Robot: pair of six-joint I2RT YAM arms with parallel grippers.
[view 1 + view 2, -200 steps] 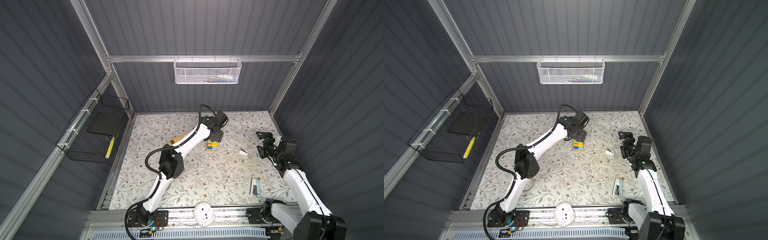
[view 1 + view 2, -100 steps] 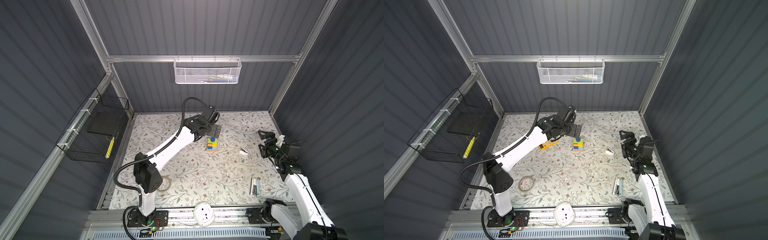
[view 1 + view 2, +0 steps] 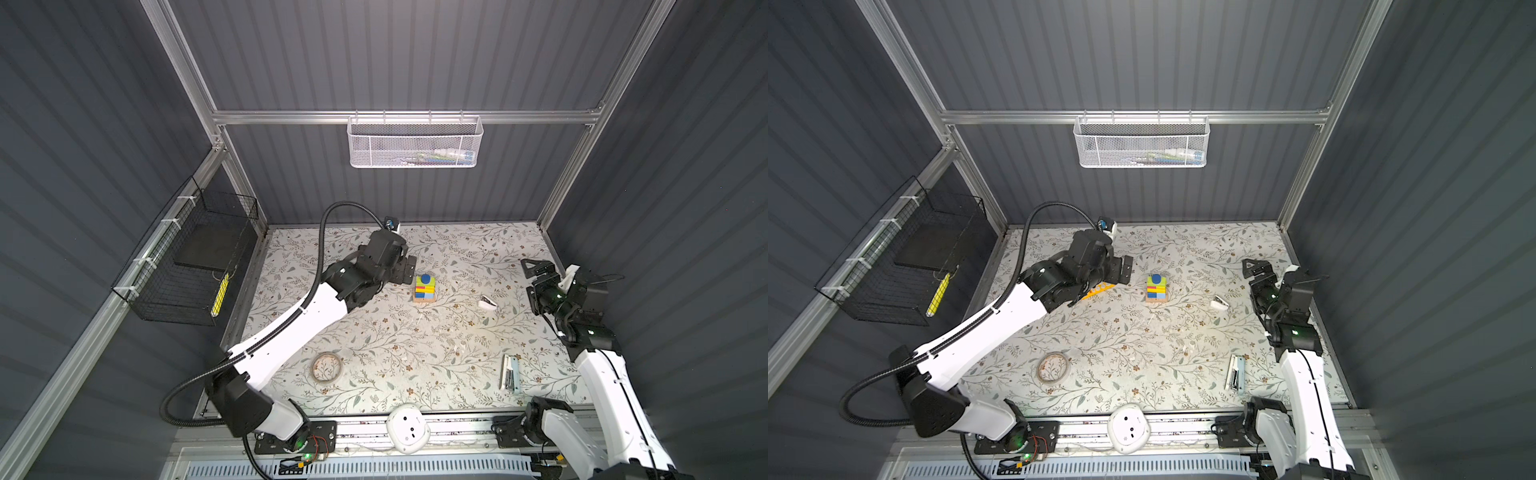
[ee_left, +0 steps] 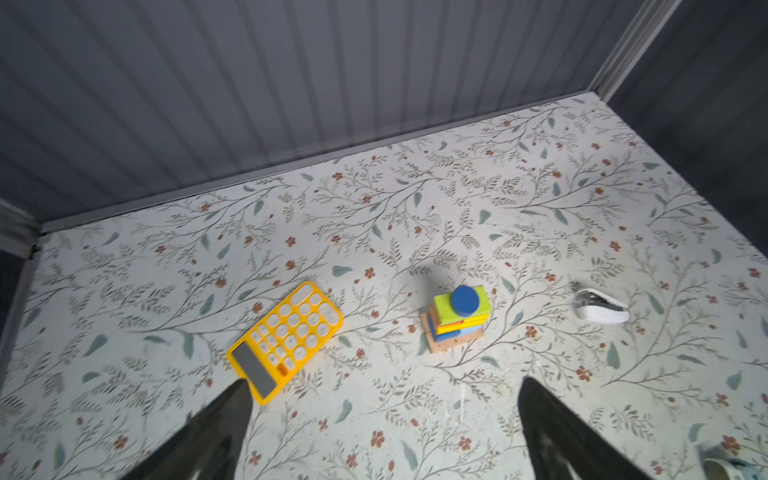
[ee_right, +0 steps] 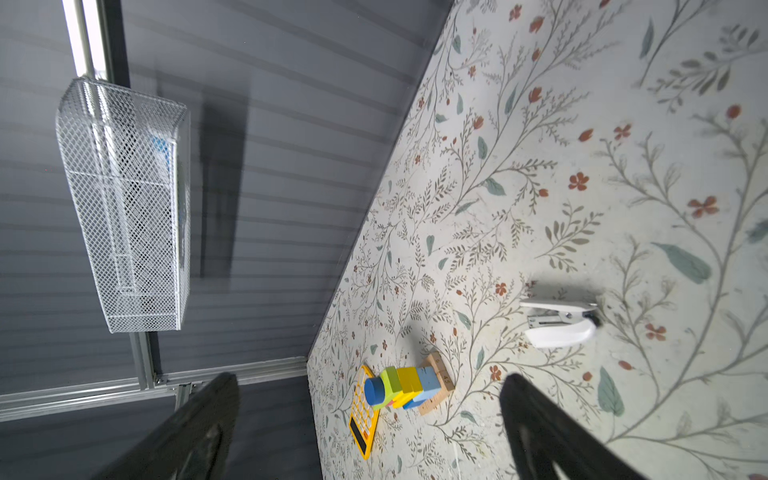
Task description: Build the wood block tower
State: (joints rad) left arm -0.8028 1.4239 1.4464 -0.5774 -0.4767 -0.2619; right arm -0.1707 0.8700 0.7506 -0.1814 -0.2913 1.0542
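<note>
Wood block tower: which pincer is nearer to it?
Left. The left pincer hangs open high up and well short of the wood block tower, not touching it; the right pincer, also open, sits much farther off on its other side.

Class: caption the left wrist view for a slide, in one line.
Open left tool hovers before the wood block tower, standing between a yellow calculator and a white staple remover.

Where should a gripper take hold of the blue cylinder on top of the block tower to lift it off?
Grip the blue cylinder by its curved side wall, coming straight down from above. It stands on its flat end atop the lime bar, round face up, with nothing beside it at that level. A sideways approach would likely topple the tower.
</note>
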